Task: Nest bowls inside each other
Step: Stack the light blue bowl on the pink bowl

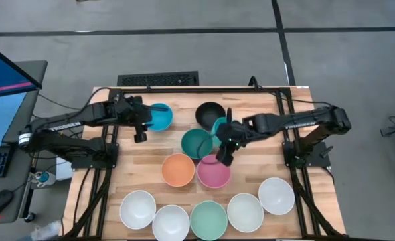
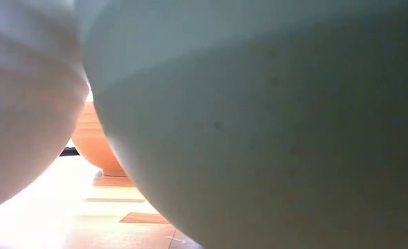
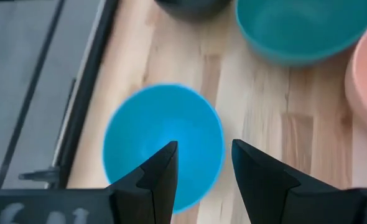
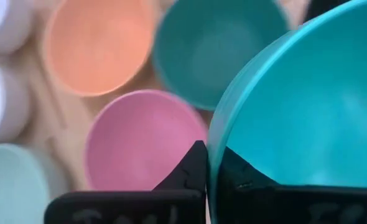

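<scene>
My right gripper is clamped on the rim of the turquoise bowl, holding it tilted above the surface, over the spot between the dark green bowl and the pink bowl, w/ the black bowl just behind. My left gripper hangs w/ its fingers apart over the blue bowl, not touching it as far as I can tell. The orange bowl sits beside the pink one. Along the near edge: four white bowls and the mint green bowl btwn them, third in the row.
</scene>
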